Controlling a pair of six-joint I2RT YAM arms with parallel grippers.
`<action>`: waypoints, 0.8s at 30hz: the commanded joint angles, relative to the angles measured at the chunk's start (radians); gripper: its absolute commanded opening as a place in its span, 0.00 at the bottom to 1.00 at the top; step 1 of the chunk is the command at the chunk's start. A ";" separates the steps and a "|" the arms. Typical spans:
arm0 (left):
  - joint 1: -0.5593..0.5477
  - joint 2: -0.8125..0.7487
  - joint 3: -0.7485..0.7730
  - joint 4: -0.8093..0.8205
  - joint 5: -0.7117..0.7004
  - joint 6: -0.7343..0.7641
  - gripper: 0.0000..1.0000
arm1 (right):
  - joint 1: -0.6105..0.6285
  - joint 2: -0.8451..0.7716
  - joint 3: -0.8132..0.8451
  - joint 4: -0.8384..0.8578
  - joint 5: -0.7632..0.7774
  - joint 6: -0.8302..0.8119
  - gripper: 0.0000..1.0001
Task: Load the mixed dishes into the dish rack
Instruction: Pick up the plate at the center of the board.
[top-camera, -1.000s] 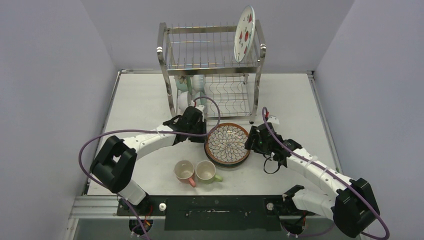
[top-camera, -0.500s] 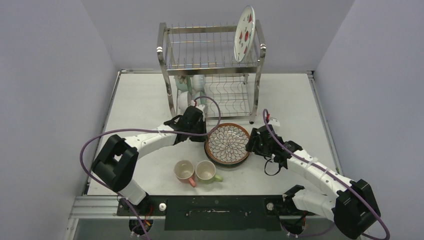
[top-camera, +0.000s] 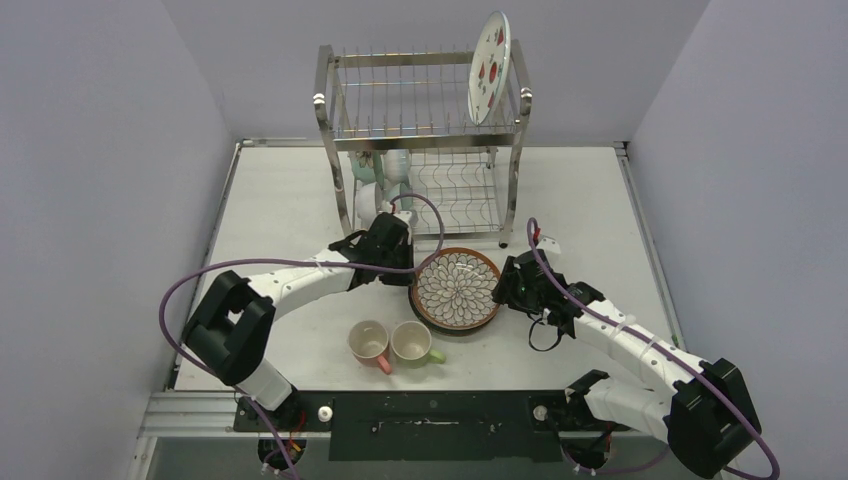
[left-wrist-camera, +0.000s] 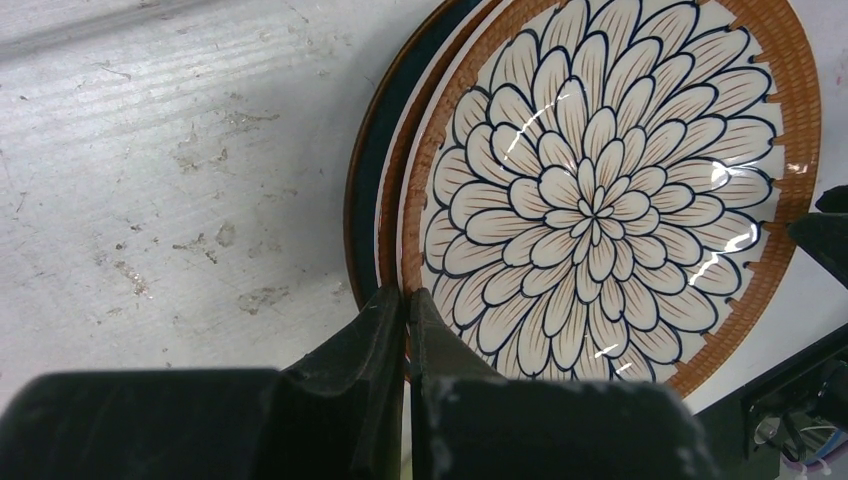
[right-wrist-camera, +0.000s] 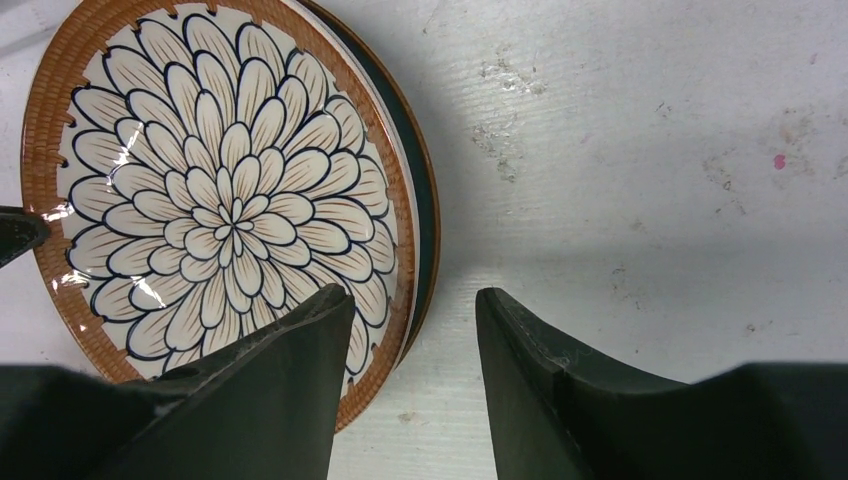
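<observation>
Two brown-rimmed petal plates are stacked at the table's middle (top-camera: 457, 290). My left gripper (top-camera: 408, 270) is shut on the left rim of the top petal plate (left-wrist-camera: 600, 190), which sits skewed over the lower plate (left-wrist-camera: 362, 190). My right gripper (top-camera: 503, 285) is open at the stack's right edge (right-wrist-camera: 225, 210), one finger over the plate, the other over the table. The steel dish rack (top-camera: 420, 110) stands at the back. A strawberry plate (top-camera: 490, 65) stands in its top tier and mint-green bowls (top-camera: 385, 170) sit in its lower tier. A pink mug (top-camera: 368, 343) and a green mug (top-camera: 412, 343) stand near the front.
The two mugs stand side by side just in front of the plate stack, between the arms. The grey table (top-camera: 590, 200) is walled in on three sides. The rack's legs stand just behind the plates.
My left gripper has crept slightly to the right with the plate rim in it. The right gripper has barely moved.
</observation>
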 joint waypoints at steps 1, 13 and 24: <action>-0.014 -0.079 0.063 0.011 0.000 0.008 0.00 | -0.005 -0.026 0.009 0.038 -0.006 0.012 0.47; -0.012 -0.155 0.060 -0.028 -0.041 0.035 0.00 | -0.003 -0.026 0.037 0.074 -0.054 0.006 0.43; -0.011 -0.216 0.049 -0.053 -0.079 0.046 0.00 | 0.023 0.077 0.081 0.145 -0.075 0.005 0.33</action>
